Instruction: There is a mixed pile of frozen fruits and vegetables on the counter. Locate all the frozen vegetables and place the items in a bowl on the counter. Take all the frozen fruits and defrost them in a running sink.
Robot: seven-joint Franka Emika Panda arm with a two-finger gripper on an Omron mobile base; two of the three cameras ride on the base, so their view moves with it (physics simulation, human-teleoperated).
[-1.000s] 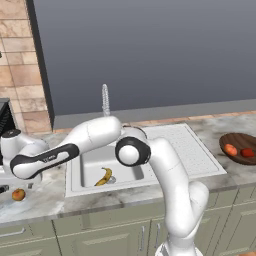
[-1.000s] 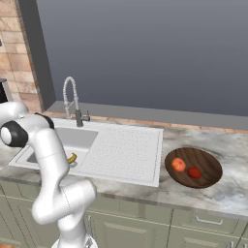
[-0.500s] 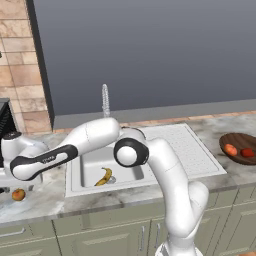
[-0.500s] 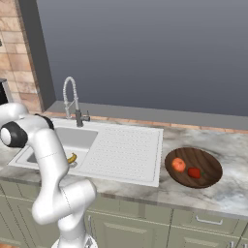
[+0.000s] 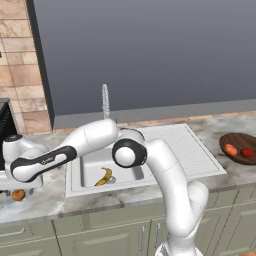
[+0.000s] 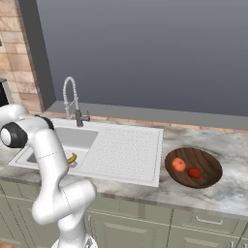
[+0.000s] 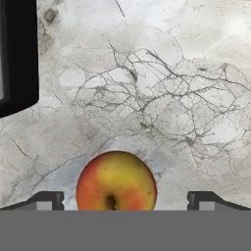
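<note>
The arm reaches far to its left over the marbled surface (image 5: 45, 202), beside the white sink (image 5: 200, 150). The claw (image 7: 125, 198) stands wide, holding nothing; its two finger tips (image 7: 46, 200) flank a small round orange-yellow fruit (image 7: 116, 181) with a red blush, one tip on each side and both clear of the skin. The fruit sits on the surface with its stem dimple facing the hand camera. In the left base view the same fruit (image 5: 18, 194) lies at the far left, directly under the hand. A dark block (image 7: 18, 54) occupies the upper left of the hand view; what it is cannot be told.

A yellow banana (image 5: 104, 176) lies in the sink basin, below the chrome coil faucet (image 6: 71, 99). On the surface to the right of the drainboard sits the dark wooden bowl (image 6: 206, 157). It contains a round orange-red ball (image 6: 178, 164) and a smaller bright red piece (image 6: 194, 172), side by side.
</note>
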